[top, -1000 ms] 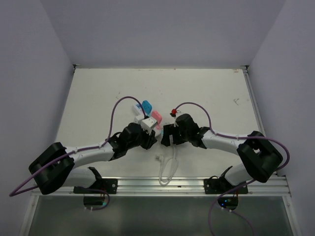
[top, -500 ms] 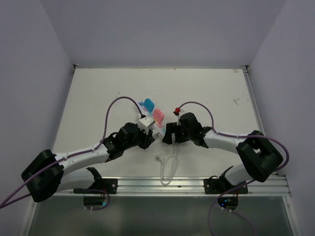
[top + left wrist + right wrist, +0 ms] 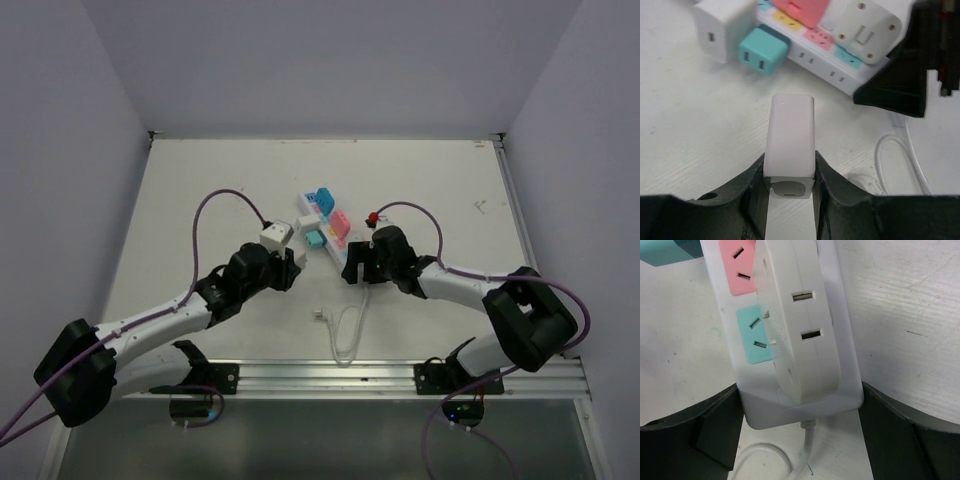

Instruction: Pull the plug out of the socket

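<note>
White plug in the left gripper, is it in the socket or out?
Out: the left gripper holds the white plug clear of the socket.

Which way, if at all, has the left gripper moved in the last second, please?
Yes: the left gripper, shut on the white plug, has drawn left, toward the table's left edge.

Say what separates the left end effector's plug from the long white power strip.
Left wrist view: a teal cube plug, between the white rectangular plug and strip; otherwise bare table.
</note>
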{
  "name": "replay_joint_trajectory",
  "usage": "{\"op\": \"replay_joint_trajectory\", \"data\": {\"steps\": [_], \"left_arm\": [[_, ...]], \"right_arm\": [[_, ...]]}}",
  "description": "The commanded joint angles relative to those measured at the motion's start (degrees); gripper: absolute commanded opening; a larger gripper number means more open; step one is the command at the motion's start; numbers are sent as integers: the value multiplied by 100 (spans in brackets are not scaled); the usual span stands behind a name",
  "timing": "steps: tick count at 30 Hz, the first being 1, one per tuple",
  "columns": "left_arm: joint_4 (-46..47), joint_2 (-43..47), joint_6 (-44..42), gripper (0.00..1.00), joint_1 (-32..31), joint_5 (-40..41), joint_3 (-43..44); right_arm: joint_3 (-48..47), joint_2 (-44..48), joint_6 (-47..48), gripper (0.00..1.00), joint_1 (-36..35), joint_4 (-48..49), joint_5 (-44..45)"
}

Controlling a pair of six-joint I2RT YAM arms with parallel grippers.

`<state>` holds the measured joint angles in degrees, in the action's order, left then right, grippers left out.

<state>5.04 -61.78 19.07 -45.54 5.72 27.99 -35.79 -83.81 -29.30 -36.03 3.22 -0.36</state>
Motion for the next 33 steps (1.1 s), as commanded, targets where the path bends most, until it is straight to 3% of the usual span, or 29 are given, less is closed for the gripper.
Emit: {"op": "replay_joint_trajectory", "data": {"steps": [1,8,11,14,23,29,33], "left_arm": [[-108,140,632,0,685,510,313],[58,-343,1484,0,2144,177,523],[462,-851,1889,0,3091,-499,585],[849,-1213,2258,4,3646,-1063,751],[1420,-2952,2873,14,4544,-2039,1560],[1500,-3743,2980,33,4923,-2347,2008],[1465,-4017,2980,55,5011,-2478,2132]], "right_arm": [[195,119,-85,0,105,-446,291],[266,207,-15,0,114,-393,194],[292,242,12,0,114,-349,159],[301,269,21,0,123,-349,107],[301,330,109,0,131,-349,54],[274,330,135,0,131,-349,62],[248,321,144,0,131,-357,54]]}}
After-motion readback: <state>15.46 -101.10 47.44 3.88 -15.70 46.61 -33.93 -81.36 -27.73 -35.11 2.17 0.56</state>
